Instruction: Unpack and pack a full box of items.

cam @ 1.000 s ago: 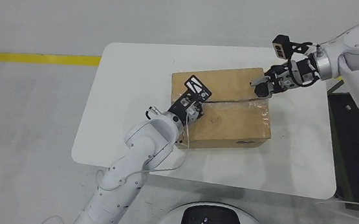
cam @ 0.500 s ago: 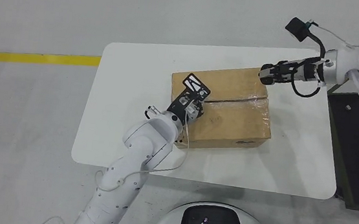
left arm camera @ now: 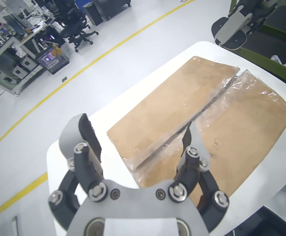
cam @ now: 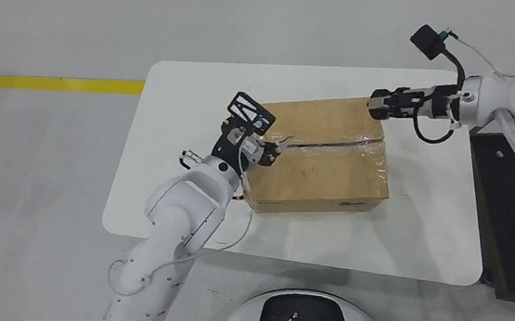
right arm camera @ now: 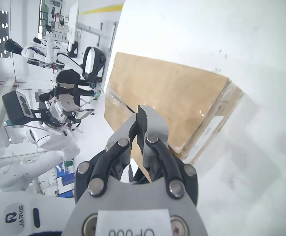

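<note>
A closed cardboard box (cam: 332, 163) with clear tape along its top seam (cam: 334, 145) sits in the middle of the white table (cam: 173, 171). My left gripper (cam: 263, 149) hangs open at the box's left end, above the near end of the seam. In the left wrist view its fingers (left arm camera: 86, 131) spread wide over the box (left arm camera: 178, 105), with nothing between them. My right gripper (cam: 376, 105) is shut and empty at the box's far right corner. In the right wrist view the right gripper (right arm camera: 141, 116) sits just over the box's edge (right arm camera: 169, 89).
A yellow line (cam: 51, 82) crosses the grey floor left of the table. A dark stand (cam: 513, 213) sits close to the table's right edge. Bare tabletop lies left of the box and along the front (cam: 371, 241).
My left gripper has shifted left and lifted back from the box's near left corner. My right gripper moved from the box top out to its far right corner and then held.
</note>
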